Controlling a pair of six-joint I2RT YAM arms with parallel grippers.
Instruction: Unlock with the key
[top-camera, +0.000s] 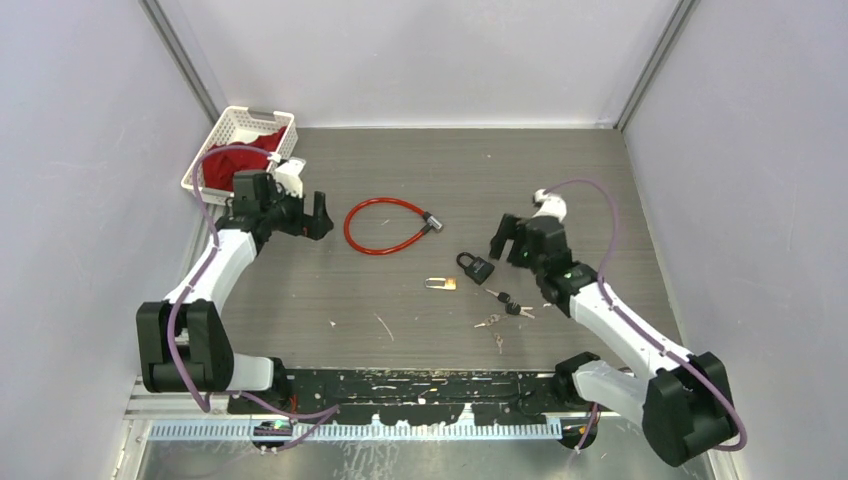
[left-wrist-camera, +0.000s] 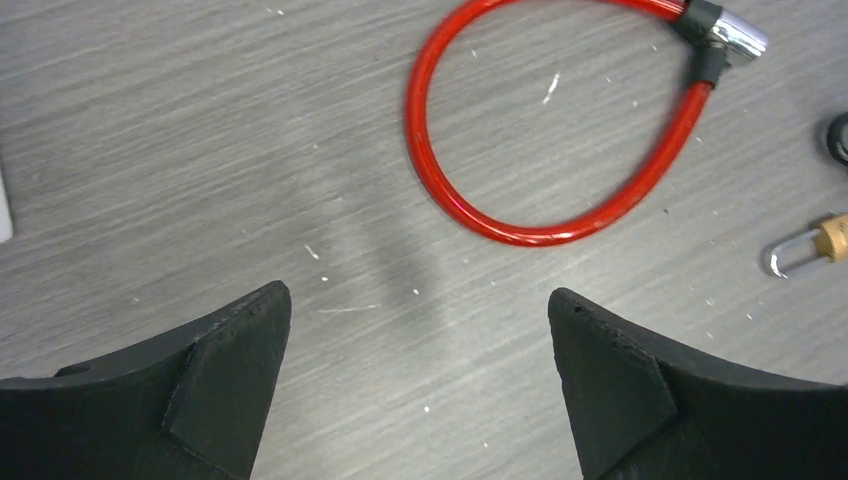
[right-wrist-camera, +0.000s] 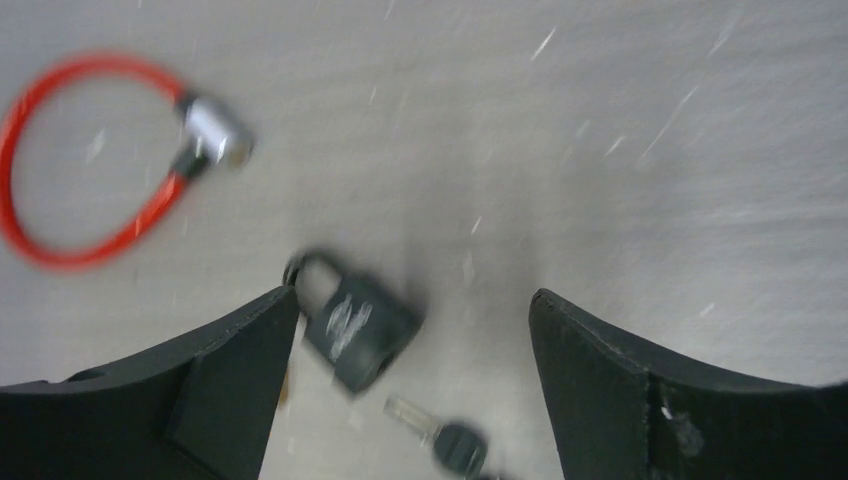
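Note:
A black padlock (top-camera: 477, 266) lies flat near the table's middle. In the right wrist view the padlock (right-wrist-camera: 355, 325) sits between the fingers, close to the left one. A black-headed key (right-wrist-camera: 445, 435) lies just below it, its blade toward the lock; the key bunch (top-camera: 508, 300) is to the lock's right in the top view. My right gripper (top-camera: 508, 245) (right-wrist-camera: 412, 300) hovers open over lock and key, holding nothing. My left gripper (top-camera: 322, 215) (left-wrist-camera: 420, 300) is open over bare table beside the red cable lock (top-camera: 385, 225) (left-wrist-camera: 520, 130).
A small brass padlock (top-camera: 440, 283) (left-wrist-camera: 815, 245) lies left of the black one. Two loose silver keys (top-camera: 488, 321) rest nearer the arm bases. A white basket (top-camera: 232, 118) with red cloth stands at the back left corner. Walls enclose the table on three sides.

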